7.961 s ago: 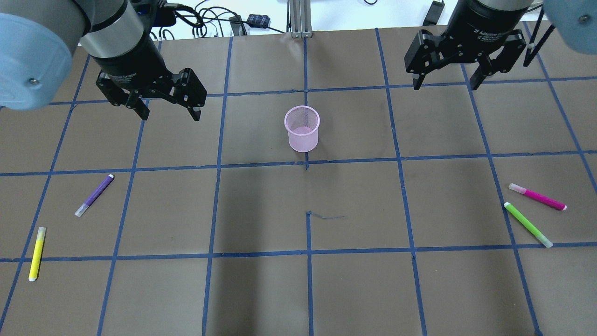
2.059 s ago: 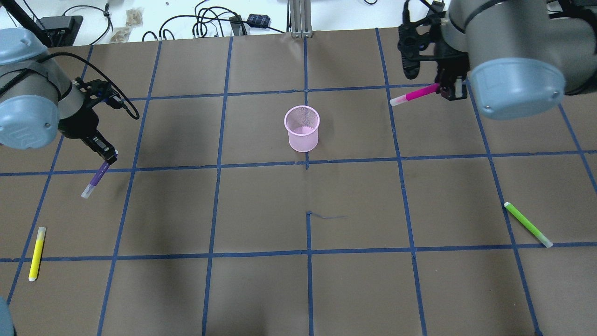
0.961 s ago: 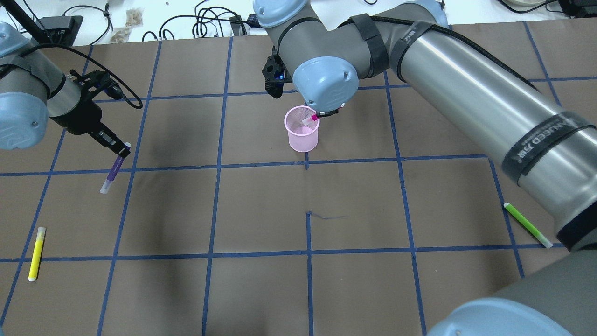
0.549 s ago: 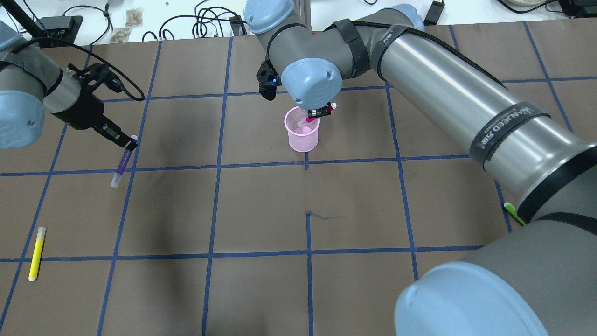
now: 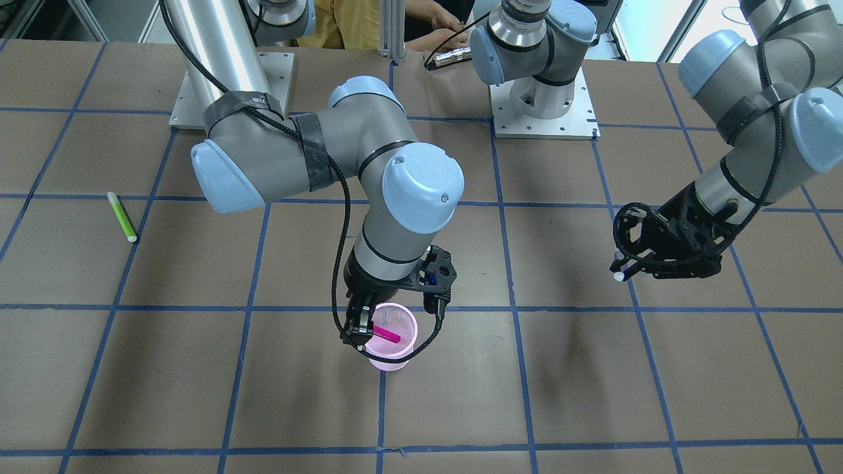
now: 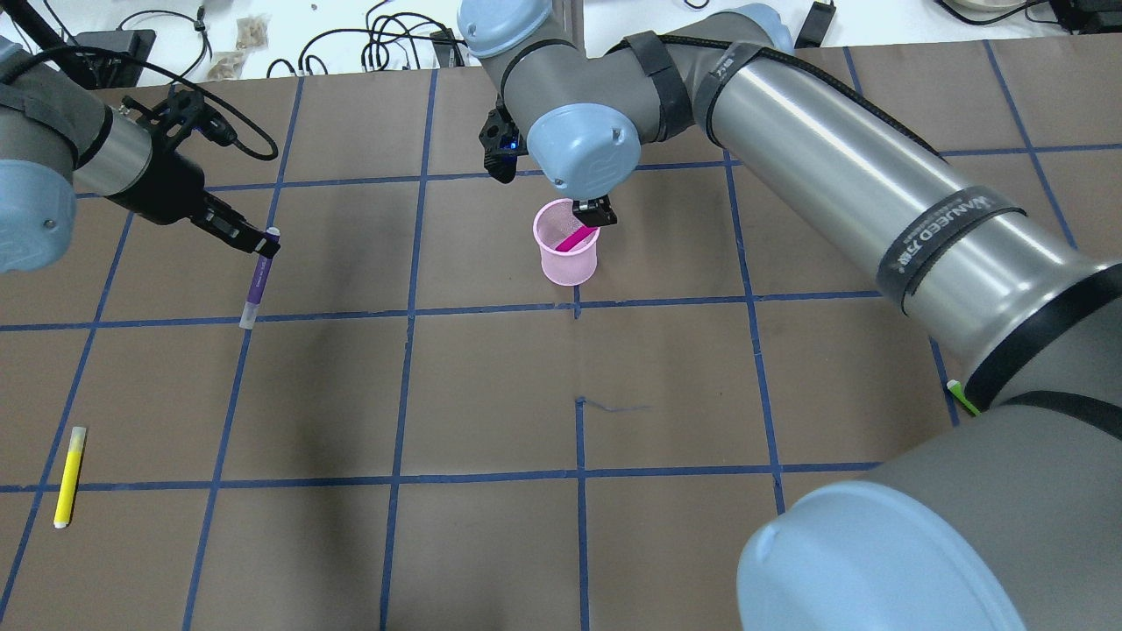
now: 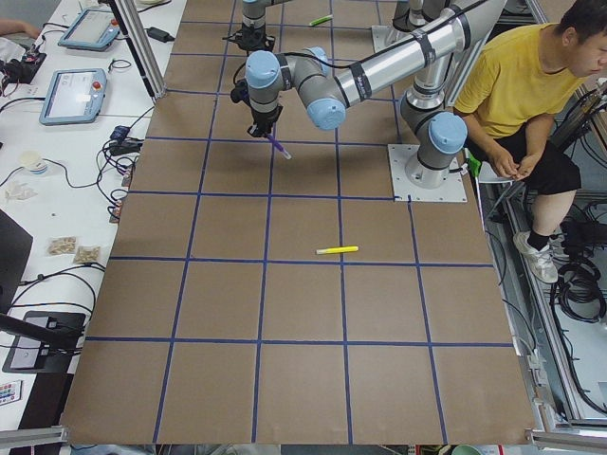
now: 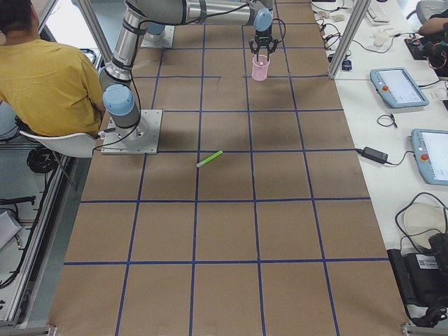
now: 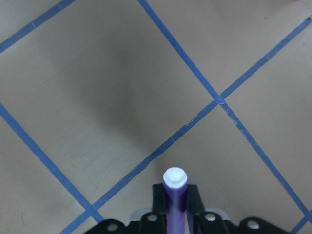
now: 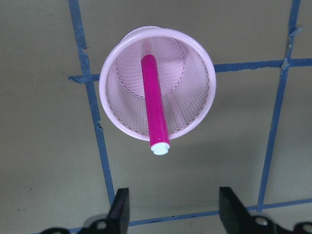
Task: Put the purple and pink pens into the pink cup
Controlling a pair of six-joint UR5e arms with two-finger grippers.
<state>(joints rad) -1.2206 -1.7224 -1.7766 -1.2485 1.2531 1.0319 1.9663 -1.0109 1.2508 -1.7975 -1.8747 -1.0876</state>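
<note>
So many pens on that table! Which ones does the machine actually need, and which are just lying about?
Part of the job:
pink cup
pink pen, already leaning inside the cup, below the open right tool
purple pen, held by the left tool

Just lying about:
green pen
yellow pen

Surface point(image 6: 491, 543): brown paper, blue tape grid. Cup point(image 6: 568, 267) upright mid-surface on a centre tape line. Yellow pen point(image 6: 68, 478) flat on robot's left side, green pen point(image 5: 122, 216) flat on right side, both well apart from cup. Two arm base plates point(image 5: 543, 112) at robot's edge.
</note>
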